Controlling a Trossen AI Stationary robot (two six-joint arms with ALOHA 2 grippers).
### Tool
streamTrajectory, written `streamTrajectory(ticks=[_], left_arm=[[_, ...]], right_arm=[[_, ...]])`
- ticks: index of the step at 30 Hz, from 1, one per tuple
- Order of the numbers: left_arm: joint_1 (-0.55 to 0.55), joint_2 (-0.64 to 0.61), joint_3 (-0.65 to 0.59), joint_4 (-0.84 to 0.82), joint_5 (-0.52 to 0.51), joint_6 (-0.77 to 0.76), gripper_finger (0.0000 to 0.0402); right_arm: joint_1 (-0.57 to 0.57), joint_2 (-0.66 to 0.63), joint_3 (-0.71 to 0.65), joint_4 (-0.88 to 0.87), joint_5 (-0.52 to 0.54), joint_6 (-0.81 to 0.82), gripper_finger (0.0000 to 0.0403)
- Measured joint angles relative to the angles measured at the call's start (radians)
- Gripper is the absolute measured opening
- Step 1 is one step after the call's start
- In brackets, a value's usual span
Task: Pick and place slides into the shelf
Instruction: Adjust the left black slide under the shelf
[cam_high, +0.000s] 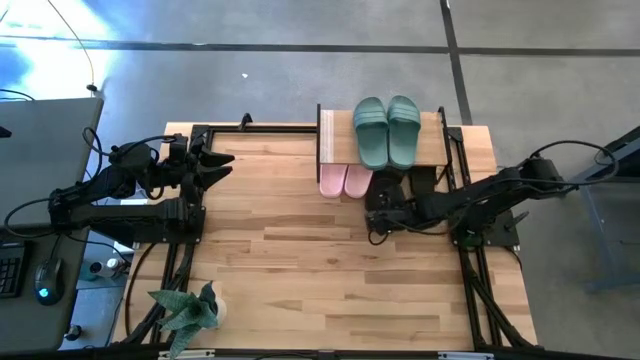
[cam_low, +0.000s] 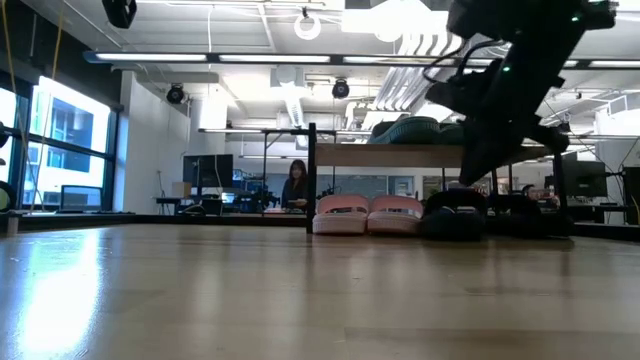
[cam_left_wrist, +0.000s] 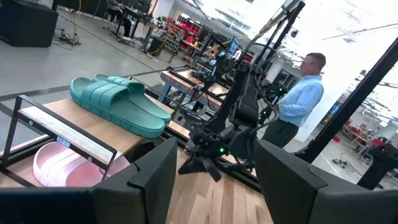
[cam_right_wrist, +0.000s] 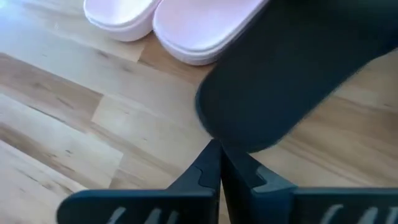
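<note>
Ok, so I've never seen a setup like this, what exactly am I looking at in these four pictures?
It is a robot with two dark arms at a wooden table. One picture looks straight down on the table and one looks level across it. The other two come from cameras on each arm's wrist.

At the back stands a small shelf. Green slides lie on its top board and pink slides sit underneath. Black slides sit beside the pink ones. A plant stands at the near corner.

The right gripper is at the heel of a black slide with its fingers shut. I cannot tell if they pinch its edge. The left gripper waits at the table's left side, fingers open and empty. People show in the room behind.
</note>
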Motion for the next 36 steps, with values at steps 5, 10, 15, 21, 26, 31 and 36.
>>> streamTrajectory(ticks=[5,10,15,21,26,31,36], left_arm=[[0.000,0.000,0.000,0.000,0.000,0.000,0.0198],[0.000,0.000,0.000,0.000,0.000,0.000,0.0198],[0.000,0.000,0.000,0.000,0.000,0.000,0.0198],[0.000,0.000,0.000,0.000,0.000,0.000,0.0198],[0.000,0.000,0.000,0.000,0.000,0.000,0.0198],[0.000,0.000,0.000,0.000,0.000,0.000,0.0198],[0.000,0.000,0.000,0.000,0.000,0.000,0.0198]], right_arm=[[-0.020,0.114,0.046,0.016,-0.048,-0.012,0.0000],[-0.018,0.209,0.112,0.045,-0.054,-0.031,0.0000],[-0.051,0.275,0.151,0.038,-0.068,-0.045,0.0000],[-0.086,0.318,0.152,0.035,-0.095,-0.017,0.0000],[-0.085,0.318,0.152,-0.029,-0.073,0.065,0.0000],[-0.077,0.319,0.152,-0.143,-0.053,0.139,0.0000],[-0.070,0.319,0.152,-0.144,-0.044,0.142,0.0000]])
